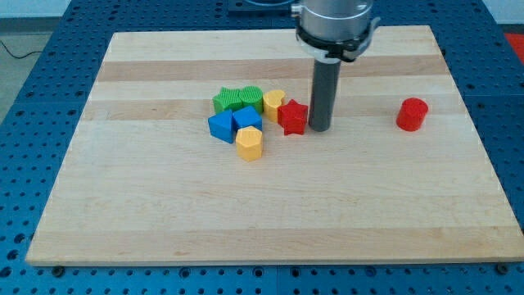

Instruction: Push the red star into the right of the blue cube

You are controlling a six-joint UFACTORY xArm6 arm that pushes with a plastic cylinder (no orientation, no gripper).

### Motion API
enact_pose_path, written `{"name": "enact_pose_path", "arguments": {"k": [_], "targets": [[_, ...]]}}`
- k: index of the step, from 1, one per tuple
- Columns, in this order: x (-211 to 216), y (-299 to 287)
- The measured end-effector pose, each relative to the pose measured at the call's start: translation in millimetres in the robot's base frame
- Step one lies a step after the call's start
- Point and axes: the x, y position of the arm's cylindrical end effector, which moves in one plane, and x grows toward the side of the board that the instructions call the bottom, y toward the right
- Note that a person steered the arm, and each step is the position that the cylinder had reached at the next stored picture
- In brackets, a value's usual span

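Observation:
The red star (292, 116) lies near the middle of the wooden board (164, 213). My tip (319, 129) stands right against the star's right side. The blue cube (247, 117) sits a little to the star's left, with a small gap between them. A second blue block (221, 126) touches the cube on its left.
Two green blocks (237, 99) lie above the blue ones. A yellow heart-like block (273, 102) sits above and left of the star. A yellow hexagonal block (250, 142) lies below the cube. A red cylinder (412, 114) stands alone at the view's right.

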Motion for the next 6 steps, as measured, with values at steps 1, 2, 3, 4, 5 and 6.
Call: {"name": "enact_pose_path", "arguments": {"k": [1,2,3,4,5,6], "targets": [[-7.7,15.2],[-7.9,-5.4],[-7.9,-37.0],[-7.9,-57.5],[-7.3,-56.3],[-7.3,-43.4]]}}
